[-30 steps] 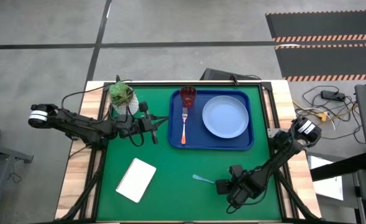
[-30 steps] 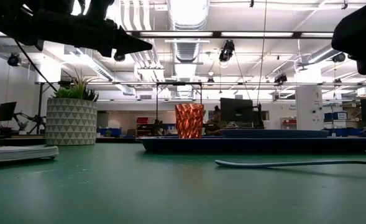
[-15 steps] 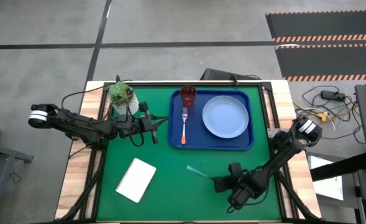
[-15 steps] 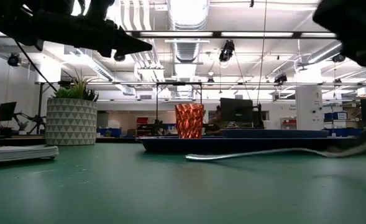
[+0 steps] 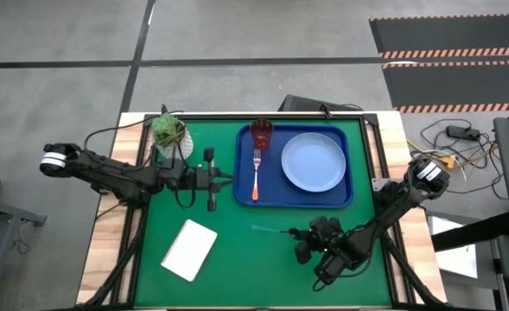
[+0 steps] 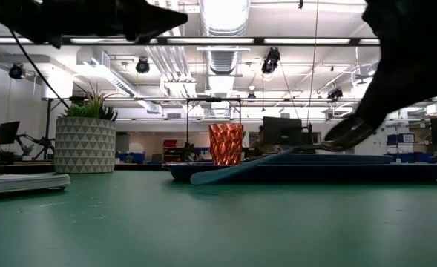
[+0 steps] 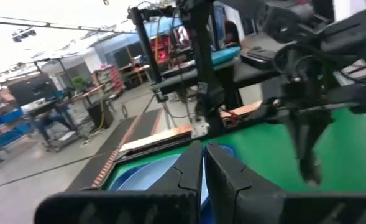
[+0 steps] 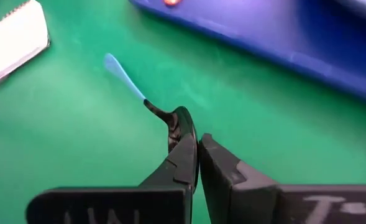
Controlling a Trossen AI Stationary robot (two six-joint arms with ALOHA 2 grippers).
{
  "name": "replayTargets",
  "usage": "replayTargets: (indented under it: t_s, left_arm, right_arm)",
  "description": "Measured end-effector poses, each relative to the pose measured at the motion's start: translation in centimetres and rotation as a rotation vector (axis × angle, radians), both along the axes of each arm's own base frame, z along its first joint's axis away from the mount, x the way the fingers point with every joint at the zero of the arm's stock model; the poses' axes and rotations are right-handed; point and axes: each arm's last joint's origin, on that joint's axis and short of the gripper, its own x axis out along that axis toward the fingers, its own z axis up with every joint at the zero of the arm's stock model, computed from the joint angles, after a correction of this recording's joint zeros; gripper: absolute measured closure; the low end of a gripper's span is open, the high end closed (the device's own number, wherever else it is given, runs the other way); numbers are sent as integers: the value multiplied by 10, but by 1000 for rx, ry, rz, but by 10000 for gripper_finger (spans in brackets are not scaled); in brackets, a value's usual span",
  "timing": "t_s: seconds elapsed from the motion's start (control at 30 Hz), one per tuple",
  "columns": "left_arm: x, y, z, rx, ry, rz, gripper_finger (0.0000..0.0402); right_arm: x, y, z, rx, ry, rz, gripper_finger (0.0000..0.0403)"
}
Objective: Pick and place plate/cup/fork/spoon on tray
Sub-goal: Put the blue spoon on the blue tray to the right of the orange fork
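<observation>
The right gripper point(image 5: 302, 244) pinches the spoon point(image 8: 146, 102) by its dark bowl, fingers pressed together on it. The teal handle slants off the green mat point(image 5: 237, 250), apparently clear of it — just in front of the tray point(image 5: 247, 194). Plate point(image 5: 314, 161), cup point(image 5: 261, 132) and fork point(image 5: 256, 175) sit on the tray. The left gripper point(image 5: 230, 178) hangs beside the tray — shut, empty.

spoon point(image 8: 173, 127) bowl part hidden btwn jaws
</observation>
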Motion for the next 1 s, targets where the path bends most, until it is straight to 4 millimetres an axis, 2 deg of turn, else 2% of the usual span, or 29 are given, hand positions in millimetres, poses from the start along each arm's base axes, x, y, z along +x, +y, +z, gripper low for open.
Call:
replayTargets:
  t_s: [0.23,0.43,0.63,0.77,1.0]
  left_arm:
    - [22,-29,8,18,135,35,402]
    - [45,-60,-14,41,329,152,402]
    - [67,-81,-44,-75,486,163,395]
    - [82,-92,-59,-60,527,144,359]
    - [110,-102,-60,-73,491,140,259]
  right_arm:
    - [2,-10,2,-114,30,68,394]
    - [-1,-20,15,-139,11,77,394]
    - [-1,-30,31,-150,-9,93,394]
    - [2,-35,33,-156,-8,89,394]
    - [5,-38,34,-160,-7,90,394]
